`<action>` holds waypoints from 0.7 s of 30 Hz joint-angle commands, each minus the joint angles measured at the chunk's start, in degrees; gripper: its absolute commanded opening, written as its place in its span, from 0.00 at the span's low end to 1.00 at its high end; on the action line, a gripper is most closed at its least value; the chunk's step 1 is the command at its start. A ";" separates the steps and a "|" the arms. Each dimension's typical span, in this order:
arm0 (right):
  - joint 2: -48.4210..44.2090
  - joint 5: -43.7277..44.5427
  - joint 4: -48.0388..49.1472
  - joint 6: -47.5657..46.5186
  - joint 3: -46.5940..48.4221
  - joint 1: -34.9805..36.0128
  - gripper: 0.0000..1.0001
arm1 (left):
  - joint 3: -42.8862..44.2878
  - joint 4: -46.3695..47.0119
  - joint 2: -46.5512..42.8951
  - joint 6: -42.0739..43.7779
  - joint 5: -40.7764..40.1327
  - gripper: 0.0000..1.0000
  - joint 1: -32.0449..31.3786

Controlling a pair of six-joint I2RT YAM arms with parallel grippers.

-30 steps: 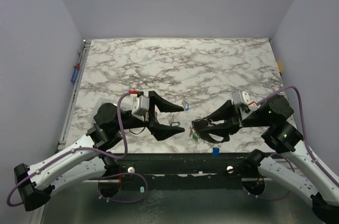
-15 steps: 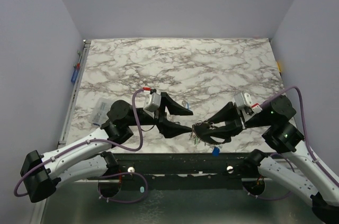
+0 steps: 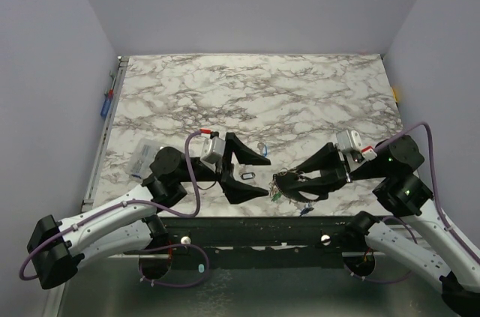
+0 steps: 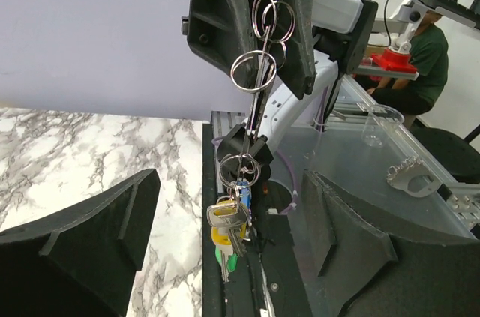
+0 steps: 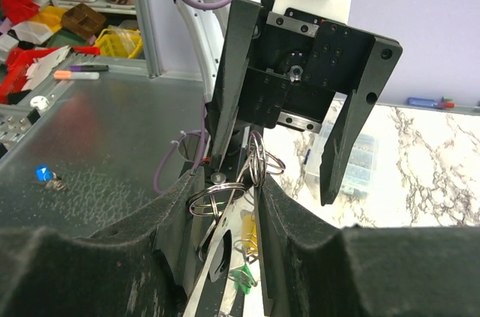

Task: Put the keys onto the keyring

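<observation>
Silvery wire keyring (image 4: 253,71) sits pinched by the right gripper (image 3: 289,182), jaws part-closed, over the near edge of the table (image 3: 300,92), keys (image 4: 229,221) dangling beneath. The left gripper (image 3: 268,174) gapes wide, empty. Step: lining up the left gripper with the keyring; what may be a blue key (image 3: 262,149) lies nearby, needing a fine pinch

We are in a robotics lab: a marble-patterned table (image 3: 300,92) boxed in by plain walls (image 3: 247,2), coloured parts bins (image 5: 120,42) alongside, and a person (image 4: 426,47) working nearby.
</observation>
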 commanded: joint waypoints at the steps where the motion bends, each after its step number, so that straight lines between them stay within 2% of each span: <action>1: -0.17 1.68 1.89 0.66 2.59 -0.20 0.01 | -0.87 1.83 0.49 0.32 0.53 0.82 -0.34; 10: -0.43 2.97 1.92 0.92 3.24 -0.17 0.01 | -0.79 1.92 2.86 1.27 0.15 0.77 -0.43; 21: 0.08 3.12 2.93 1.62 3.40 -0.20 0.01 | -0.88 4.47 5.43 1.03 -0.88 0.77 -1.94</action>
